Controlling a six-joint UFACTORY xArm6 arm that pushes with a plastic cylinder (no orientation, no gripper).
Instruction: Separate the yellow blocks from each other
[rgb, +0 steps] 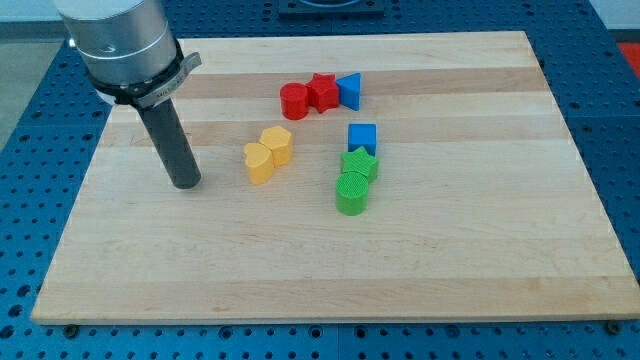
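Two yellow blocks touch each other left of the board's middle: a yellow heart-like block (259, 162) and a yellow hexagon-like block (277, 144) just up and right of it. My tip (186, 184) rests on the board to the left of the yellow pair, about a block's width away from the nearer one, not touching it.
A red round block (295, 101), a red star (322, 92) and a blue triangle (350, 90) sit in a row near the view's top. A blue cube (362, 136), a green star (359, 163) and a green round block (352, 192) stand in a column right of the yellow pair. The wooden board (470, 230) lies on a blue table.
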